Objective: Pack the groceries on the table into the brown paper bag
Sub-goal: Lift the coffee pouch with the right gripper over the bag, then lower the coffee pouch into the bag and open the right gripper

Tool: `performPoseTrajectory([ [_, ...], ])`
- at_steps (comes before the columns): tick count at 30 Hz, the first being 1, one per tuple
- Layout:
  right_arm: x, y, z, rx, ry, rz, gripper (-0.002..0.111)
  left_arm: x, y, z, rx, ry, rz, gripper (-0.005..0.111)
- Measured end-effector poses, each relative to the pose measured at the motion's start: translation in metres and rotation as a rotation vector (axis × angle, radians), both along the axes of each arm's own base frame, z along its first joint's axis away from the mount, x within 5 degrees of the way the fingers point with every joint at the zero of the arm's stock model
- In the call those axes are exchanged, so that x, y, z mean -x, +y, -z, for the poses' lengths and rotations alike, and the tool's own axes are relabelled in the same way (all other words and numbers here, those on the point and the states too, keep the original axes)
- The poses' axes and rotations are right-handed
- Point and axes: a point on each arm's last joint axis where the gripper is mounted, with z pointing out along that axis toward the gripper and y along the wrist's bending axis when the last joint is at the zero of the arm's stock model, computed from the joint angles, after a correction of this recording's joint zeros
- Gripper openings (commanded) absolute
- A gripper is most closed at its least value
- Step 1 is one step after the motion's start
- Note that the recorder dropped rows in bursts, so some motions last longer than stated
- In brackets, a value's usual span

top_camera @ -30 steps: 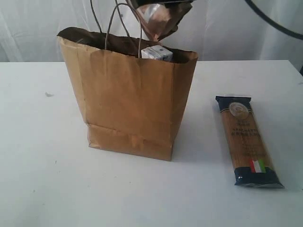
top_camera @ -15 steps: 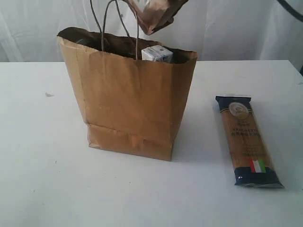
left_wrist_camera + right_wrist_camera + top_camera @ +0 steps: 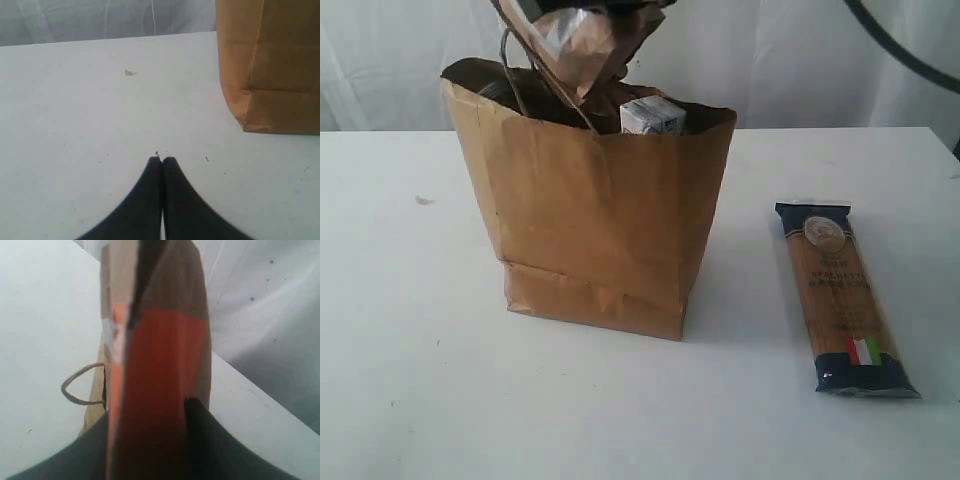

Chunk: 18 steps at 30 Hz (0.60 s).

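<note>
Spaghetti packet: lies flat on the table, right of the bag; long axis runs near to far. Clear middle, dark blue ends, Italian flag stripe at the near end, round emblem at the far end; print too small to read.
Left gripper: jaws pressed together, empty, low over the tabletop.
Brown paper bag: upright, mouth open, creased.
Blue-white carton: top pokes out of the bag.
Brown pouch: hangs tilted over the bag's mouth, orange strip along it.
Right gripper: clamped on the pouch.
</note>
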Motion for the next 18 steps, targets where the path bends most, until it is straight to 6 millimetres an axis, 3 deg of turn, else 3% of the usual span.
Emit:
performPoseTrajectory([
  [15,-0.010,0.012,0.021,0.094,0.044,-0.008,0.000,0.000,0.000,0.000,0.000,0.000,0.000,0.000],
  [18,-0.020,0.020,0.025,0.125,0.040,-0.002,0.000,0.000,0.000,0.000,0.000,0.000,0.000,0.000],
])
